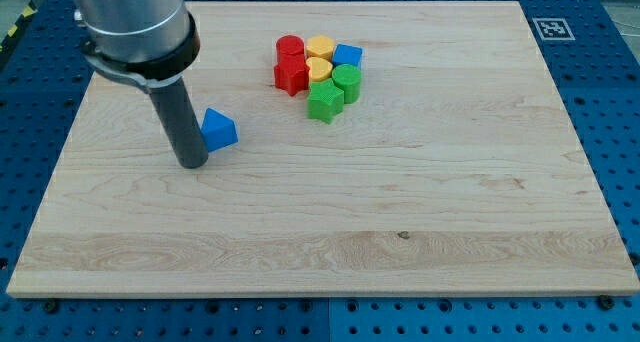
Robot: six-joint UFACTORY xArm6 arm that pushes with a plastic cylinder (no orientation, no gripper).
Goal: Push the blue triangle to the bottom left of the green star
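Presently, my tip (pixel 192 164) rests on the wooden board (pixel 330 242) in the view's left half, with the dark rod rising from it to the grey arm housing at the view's top left. No jaws exist on this rig, so nothing is gripped or clamped; the rod ends plain. The blue triangle (pixel 219 130) sits immediately to the view's right of the rod, touching it or very nearly so along its left edge; the exact contact cannot be confirmed because the rod covers that side. The triangle lies well apart from the cluster of blocks nearer the view's top centre. In that cluster, the green star (pixel 324 102) occupies the lowest position. Just above and right of it is a green round block (pixel 347 81), touching it. A red star (pixel 291 76) stands at the cluster's left, with a red cylinder (pixel 289 49) just behind it. Two yellow blocks occupy the middle: a yellow hexagonal block (pixel 320 48) at the top and a yellow heart (pixel 319 68) below it, shape only roughly discernible. A second blue block (pixel 348 55) sits at the cluster's upper right. The triangle lies to the left of the green star and slightly lower in the view, with bare board between them.
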